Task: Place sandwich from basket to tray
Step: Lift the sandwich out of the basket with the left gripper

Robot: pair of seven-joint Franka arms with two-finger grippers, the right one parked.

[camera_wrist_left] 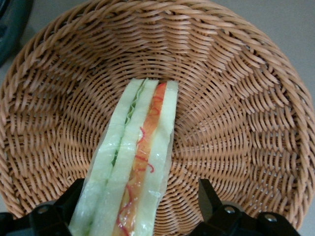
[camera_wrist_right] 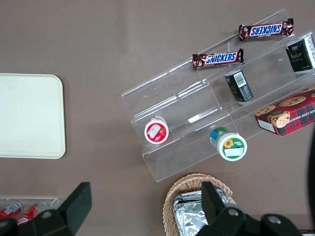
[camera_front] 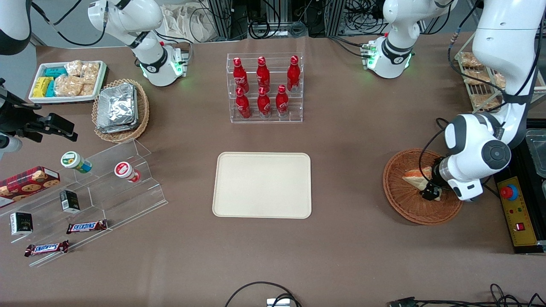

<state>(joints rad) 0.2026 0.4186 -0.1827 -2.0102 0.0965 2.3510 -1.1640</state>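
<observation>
The sandwich (camera_front: 413,177) (camera_wrist_left: 140,142), a clear-wrapped wedge of pale bread with orange-red and green filling, lies in the round reddish-brown wicker basket (camera_front: 405,211) (camera_wrist_left: 236,98) toward the working arm's end of the table. My gripper (camera_front: 431,192) (camera_wrist_left: 140,192) is lowered into the basket and stands open. Its two black fingers straddle the sandwich's wide end; one finger (camera_wrist_left: 74,199) is at the wrap, the other (camera_wrist_left: 206,196) stands apart from it over bare wicker. The cream tray (camera_front: 262,185) (camera_wrist_right: 27,115) lies bare at the table's middle.
A clear rack of red bottles (camera_front: 265,87) stands farther from the front camera than the tray. A yellow control box (camera_front: 516,211) lies beside the basket. Toward the parked arm's end are a foil-packet basket (camera_front: 120,108), a snack tray (camera_front: 68,81) and an acrylic stand (camera_front: 106,187).
</observation>
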